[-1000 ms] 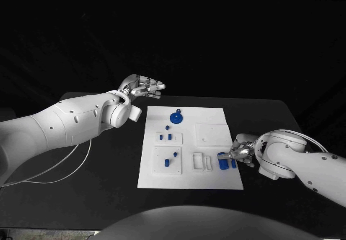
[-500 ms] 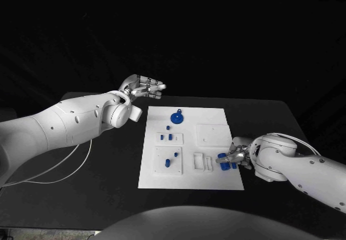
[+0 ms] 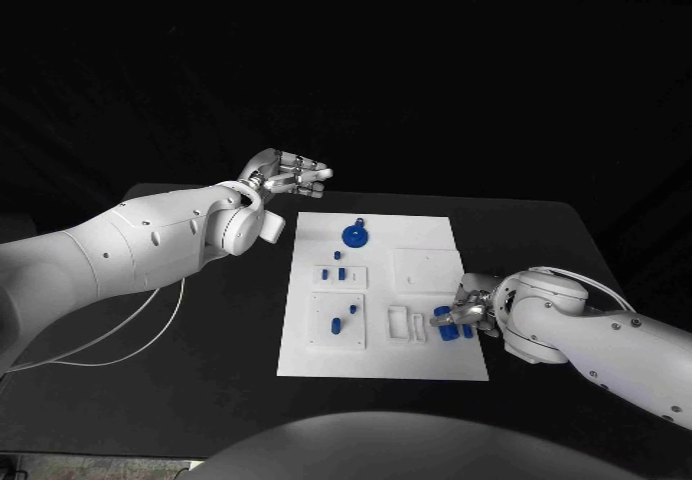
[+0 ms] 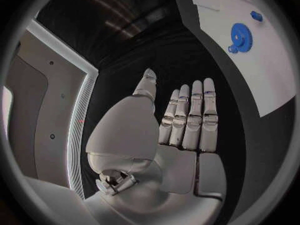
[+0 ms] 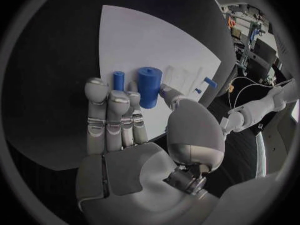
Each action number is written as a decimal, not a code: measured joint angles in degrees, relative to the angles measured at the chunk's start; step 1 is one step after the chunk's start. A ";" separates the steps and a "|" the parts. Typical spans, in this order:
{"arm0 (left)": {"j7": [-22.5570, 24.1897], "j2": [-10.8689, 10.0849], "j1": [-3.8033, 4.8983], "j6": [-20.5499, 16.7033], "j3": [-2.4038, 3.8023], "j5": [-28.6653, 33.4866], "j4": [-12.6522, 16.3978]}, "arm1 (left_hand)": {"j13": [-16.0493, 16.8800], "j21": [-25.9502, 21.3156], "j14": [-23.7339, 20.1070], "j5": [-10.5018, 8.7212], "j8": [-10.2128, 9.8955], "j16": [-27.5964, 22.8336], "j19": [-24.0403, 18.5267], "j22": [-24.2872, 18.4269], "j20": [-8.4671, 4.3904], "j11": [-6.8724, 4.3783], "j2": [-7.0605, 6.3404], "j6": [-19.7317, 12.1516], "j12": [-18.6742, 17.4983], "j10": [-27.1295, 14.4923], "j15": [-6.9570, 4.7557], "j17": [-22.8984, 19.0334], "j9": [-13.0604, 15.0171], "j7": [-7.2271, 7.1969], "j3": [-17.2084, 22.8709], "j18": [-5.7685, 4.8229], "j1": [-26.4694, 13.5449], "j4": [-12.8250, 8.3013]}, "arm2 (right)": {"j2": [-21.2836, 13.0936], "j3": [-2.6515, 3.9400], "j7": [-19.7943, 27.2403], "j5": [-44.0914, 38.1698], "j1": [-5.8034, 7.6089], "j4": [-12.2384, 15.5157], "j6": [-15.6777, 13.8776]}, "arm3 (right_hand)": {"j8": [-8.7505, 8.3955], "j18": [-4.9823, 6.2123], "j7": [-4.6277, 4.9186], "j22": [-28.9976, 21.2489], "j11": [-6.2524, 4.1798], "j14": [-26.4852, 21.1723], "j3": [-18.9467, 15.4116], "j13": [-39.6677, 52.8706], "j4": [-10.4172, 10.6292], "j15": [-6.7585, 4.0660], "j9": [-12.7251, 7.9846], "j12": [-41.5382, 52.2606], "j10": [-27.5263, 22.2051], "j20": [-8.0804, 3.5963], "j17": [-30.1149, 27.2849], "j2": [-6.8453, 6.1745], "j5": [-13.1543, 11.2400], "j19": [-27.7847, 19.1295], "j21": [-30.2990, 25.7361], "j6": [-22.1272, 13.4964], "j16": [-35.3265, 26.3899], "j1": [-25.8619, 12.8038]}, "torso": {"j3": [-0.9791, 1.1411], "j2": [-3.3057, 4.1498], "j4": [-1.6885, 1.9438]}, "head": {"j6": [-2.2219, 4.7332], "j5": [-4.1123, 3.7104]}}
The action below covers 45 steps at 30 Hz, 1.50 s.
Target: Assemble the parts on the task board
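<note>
The right hand (image 5: 128,130) pinches a blue cylinder (image 5: 149,86) at the board's (image 3: 433,225) right edge; a loose pinch could tip it onto the desk (image 3: 216,350). The left hand (image 3: 289,174) hovers wide, empty

Head view down over the task board (image 3: 382,300), wrist views close behind each palm, sharing it

Dim, dark surroundings, brightly lit white task board (image 3: 378,300), fisheye-bent wrist views
</note>
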 measured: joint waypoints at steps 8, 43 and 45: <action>-0.15 -0.02 0.00 0.03 0.00 0.00 -0.25 | 0.00 0.00 0.00 0.00 0.00 0.00 0.00 0.00 0.00 0.00 0.00 0.00 0.00 0.00 0.00 0.00 0.00 0.00 0.13 0.00 0.00 0.13 | -0.98 -0.19 -0.15 1.32 -0.17 1.50 -1.97 | -0.63 -0.02 -0.31 0.42 -0.22 0.00 -1.99 -0.24 -1.99 0.00 3.38 0.00 -0.38 0.00 -0.27 1.44 8.02 0.00 0.00 -0.36 0.00 -1.44 | 0.07 0.01 -0.03 | 0.00 0.19; -1.63 0.29 -0.01 -0.03 0.00 -0.24 -0.55 | 0.00 0.04 0.00 -0.24 0.00 0.00 -0.21 -0.04 0.21 0.20 -0.15 0.03 0.00 -0.20 0.00 0.01 0.00 0.02 0.27 0.00 -0.75 1.24 | 4.50 -2.50 -0.24 14.56 2.35 2.48 -5.76 | -0.43 -0.01 -0.48 1.11 -0.18 -0.01 -3.39 -0.70 -3.39 0.01 1.96 -0.22 -0.36 0.01 -0.84 2.03 6.82 0.00 0.00 -0.54 -0.29 -2.02 | 0.03 0.08 0.26 | 0.00 0.28; -1.68 0.33 -0.01 -0.03 0.00 -0.25 -0.55 | 0.00 0.04 0.00 -0.37 0.00 0.00 -0.21 -0.03 0.20 0.20 -0.15 0.03 0.00 -0.20 0.00 0.01 0.00 0.03 0.11 0.00 -0.75 1.41 | 5.01 -2.59 -0.24 13.77 2.45 2.00 -5.59 | 0.06 -0.01 -0.48 1.11 -0.09 -0.01 -3.39 -0.70 -3.39 0.01 2.04 -0.22 -0.26 0.01 -0.84 2.03 6.82 0.00 0.00 -0.53 -0.29 -2.02 | 0.04 0.08 0.23 | 0.00 0.31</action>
